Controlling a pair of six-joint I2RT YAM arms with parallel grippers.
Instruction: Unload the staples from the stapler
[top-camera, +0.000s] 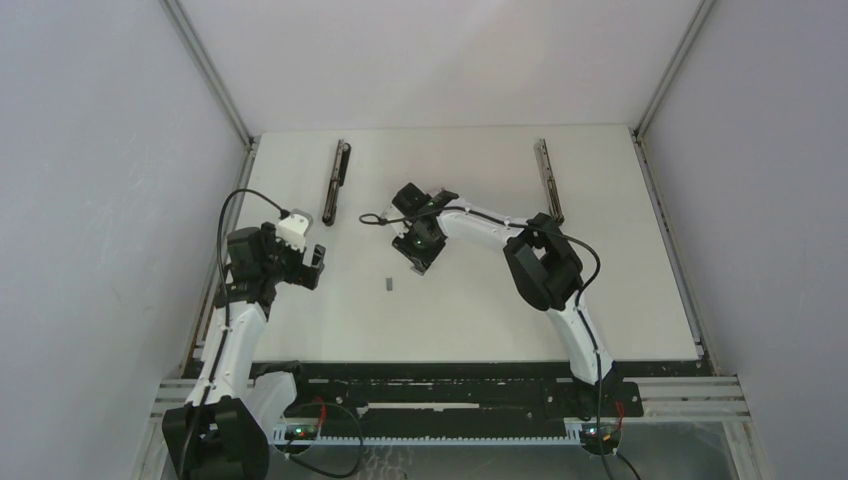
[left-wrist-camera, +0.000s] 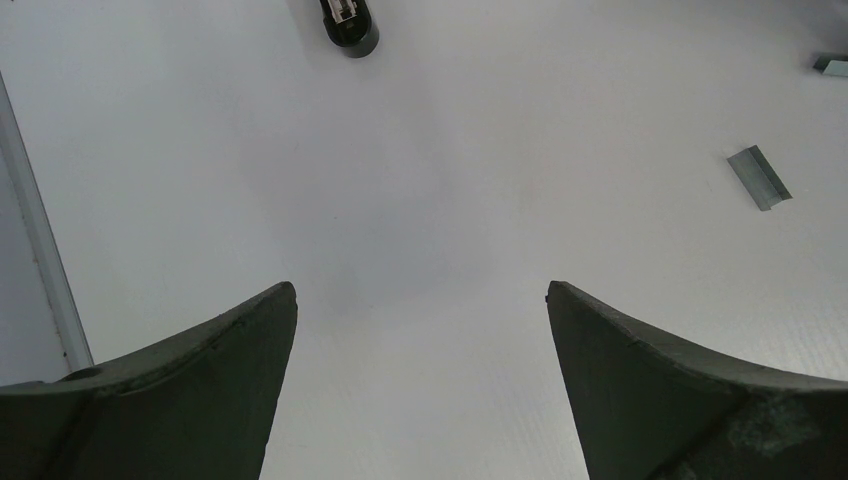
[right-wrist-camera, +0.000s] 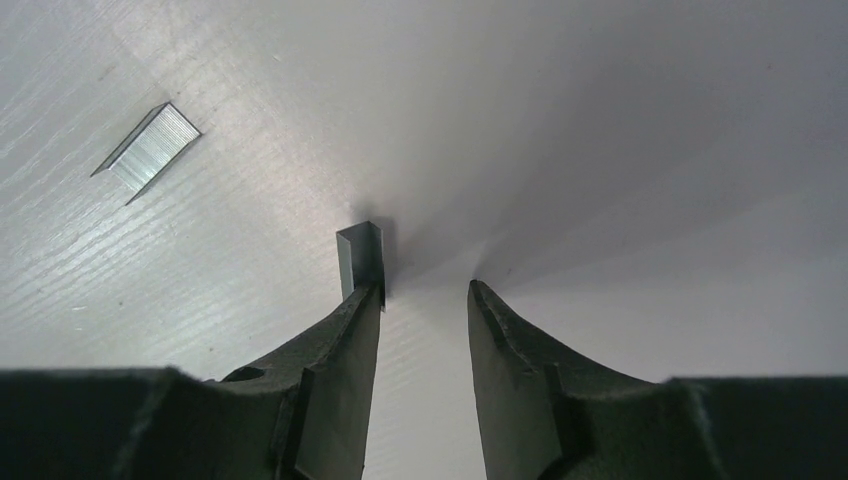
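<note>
A short grey strip of staples (top-camera: 388, 284) lies on the white table; it also shows in the left wrist view (left-wrist-camera: 760, 177) and the right wrist view (right-wrist-camera: 150, 147). A second strip (right-wrist-camera: 360, 258) stands on the table touching the outer tip of my right gripper's left finger, not between the jaws. My right gripper (right-wrist-camera: 425, 285) is open, low over the table at mid-table (top-camera: 415, 262). My left gripper (left-wrist-camera: 420, 290) is wide open and empty, left of the strips (top-camera: 312, 266). A long black stapler (top-camera: 335, 182) lies at the back left; its end shows in the left wrist view (left-wrist-camera: 348, 25).
A second long black-and-metal stapler-like bar (top-camera: 548, 180) lies at the back right. A metal rail (left-wrist-camera: 40, 250) runs along the table's left edge. Grey walls close in the table on the left, right and back.
</note>
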